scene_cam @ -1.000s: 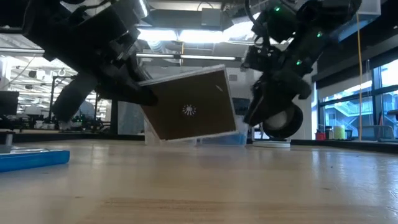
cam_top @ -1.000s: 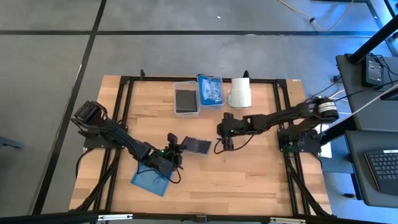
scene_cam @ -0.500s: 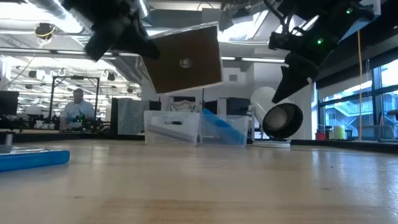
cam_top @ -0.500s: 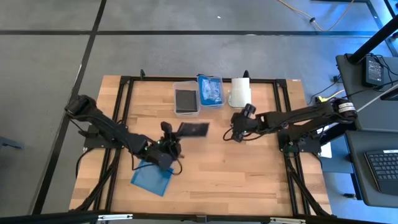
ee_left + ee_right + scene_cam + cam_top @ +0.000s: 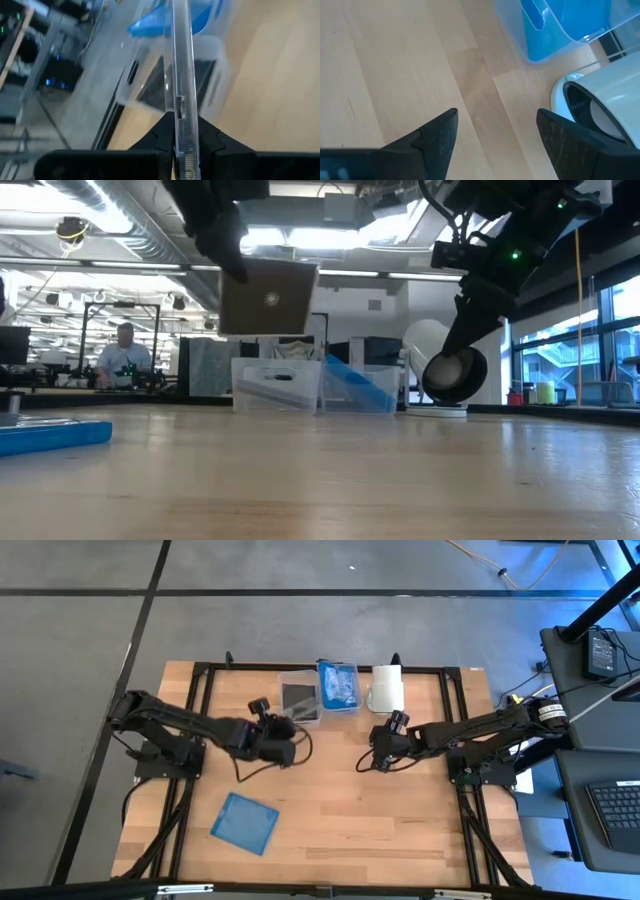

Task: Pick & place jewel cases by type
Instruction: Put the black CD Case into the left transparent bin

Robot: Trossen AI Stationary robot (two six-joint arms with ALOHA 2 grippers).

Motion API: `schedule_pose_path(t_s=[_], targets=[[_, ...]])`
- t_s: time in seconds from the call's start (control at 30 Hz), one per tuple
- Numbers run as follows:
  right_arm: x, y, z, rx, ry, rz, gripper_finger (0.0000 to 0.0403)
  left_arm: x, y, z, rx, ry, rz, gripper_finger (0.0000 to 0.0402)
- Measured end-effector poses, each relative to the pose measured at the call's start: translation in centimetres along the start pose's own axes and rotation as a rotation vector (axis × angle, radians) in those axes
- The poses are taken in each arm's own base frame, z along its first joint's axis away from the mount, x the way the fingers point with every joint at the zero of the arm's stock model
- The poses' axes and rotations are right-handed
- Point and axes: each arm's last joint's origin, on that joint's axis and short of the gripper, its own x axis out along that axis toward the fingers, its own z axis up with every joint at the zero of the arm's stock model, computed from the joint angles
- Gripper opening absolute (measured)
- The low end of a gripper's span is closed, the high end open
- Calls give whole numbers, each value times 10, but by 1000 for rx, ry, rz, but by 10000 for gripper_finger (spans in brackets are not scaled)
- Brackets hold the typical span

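Left gripper [image 5: 283,733] clamped on the dark jewel case [image 5: 268,297], held edge-on in the air just short of the dark-case bin [image 5: 300,700], long edge pointing into it; right gripper [image 5: 380,755] spread wide, empty, farther from that bin.

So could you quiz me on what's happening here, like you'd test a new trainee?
1. True or false: the right gripper is carrying a case.
2. Which arm holds the dark jewel case? A) left B) right C) neither
3. Fill in: the blue jewel case left on the table lies near the ___ edge in the high view.

Key: 1. False, its jaws are open and empty. 2. A, the left gripper pinches it edge-on near the clear bins. 3. Bottom.
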Motion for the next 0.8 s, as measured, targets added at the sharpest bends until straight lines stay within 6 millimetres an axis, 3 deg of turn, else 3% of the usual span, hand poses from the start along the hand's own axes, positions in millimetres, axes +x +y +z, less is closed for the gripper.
schedule_pose_path(t_s=[0.27,0.43,0.8], targets=[[0,0,0,-3,0,0,273,13,42,13,-111,209,-54,31],[0,0,1,8,-14,3,273,30,53,22,-143,251,-26,31],[12,3,-14,19,-30,7,273,74,38,23,-25,363,10,31]])
